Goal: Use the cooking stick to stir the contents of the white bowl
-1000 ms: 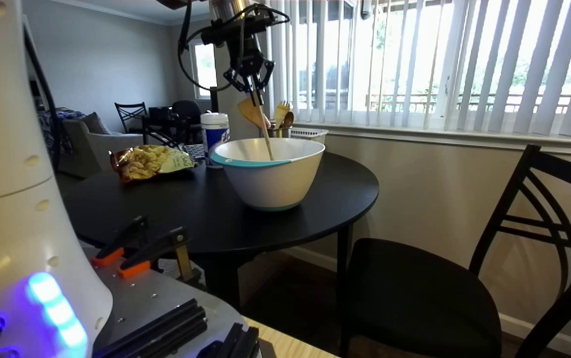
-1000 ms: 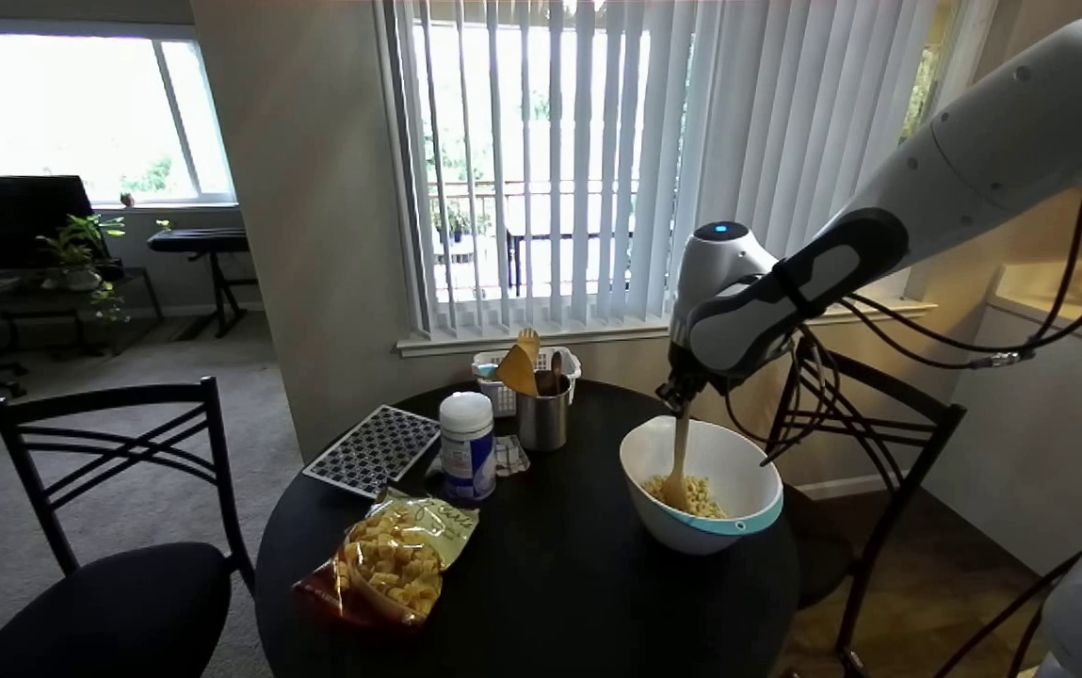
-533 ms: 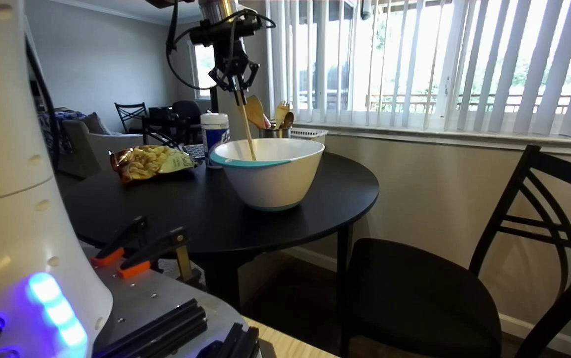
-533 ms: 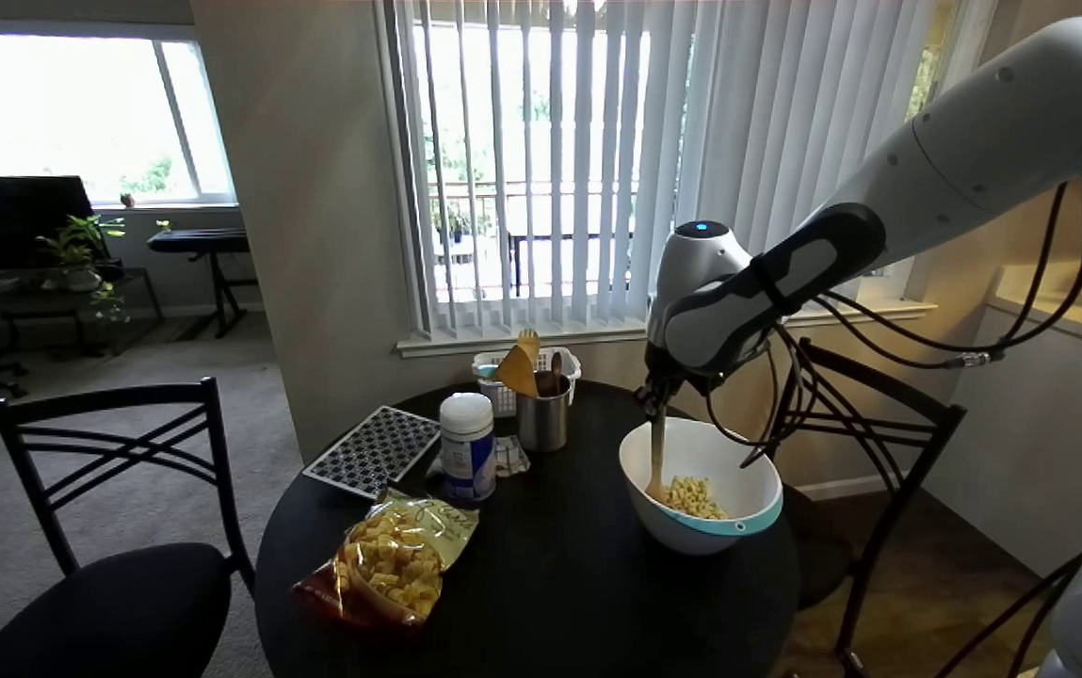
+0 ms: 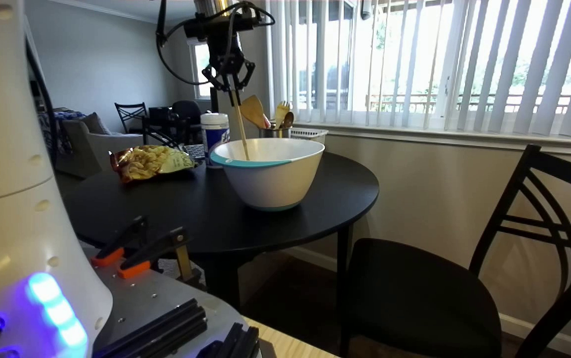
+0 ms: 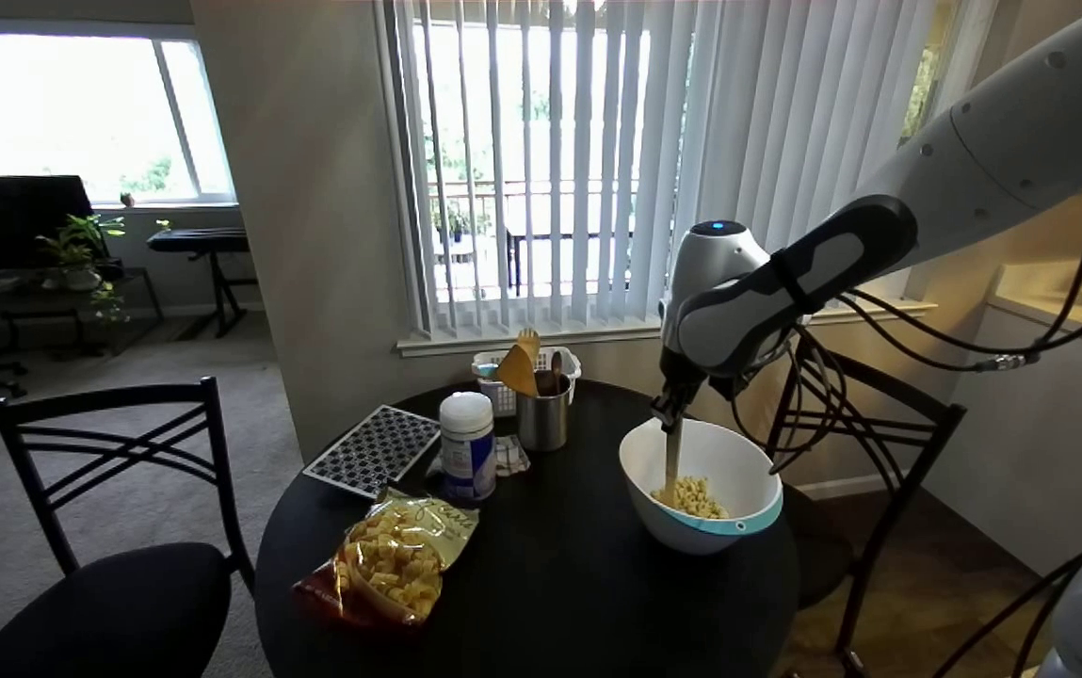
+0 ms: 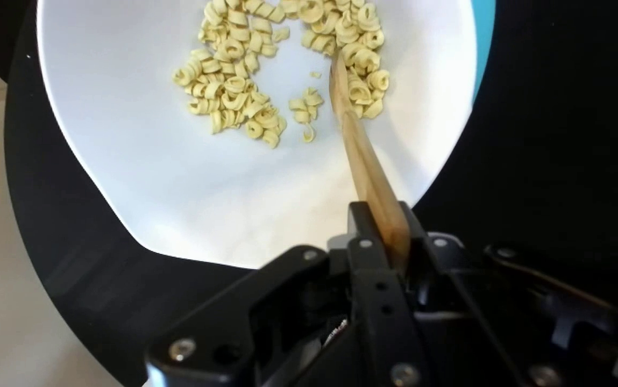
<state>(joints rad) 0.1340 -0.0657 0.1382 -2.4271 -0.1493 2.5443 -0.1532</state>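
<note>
Wooden cooking stick (image 7: 362,156) pinched tight in my claw (image 7: 382,209) and dipped in the white bowl (image 7: 196,188), I judge stirring begun, unfinished: pasta (image 7: 236,99) sits clumped left and right.

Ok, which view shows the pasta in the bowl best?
The wrist view: it looks down on the pasta, so single curls stand out, though its top edge crops some. The exterior views give less: a small patch of pasta, or none, with the bowl in the way.
</note>
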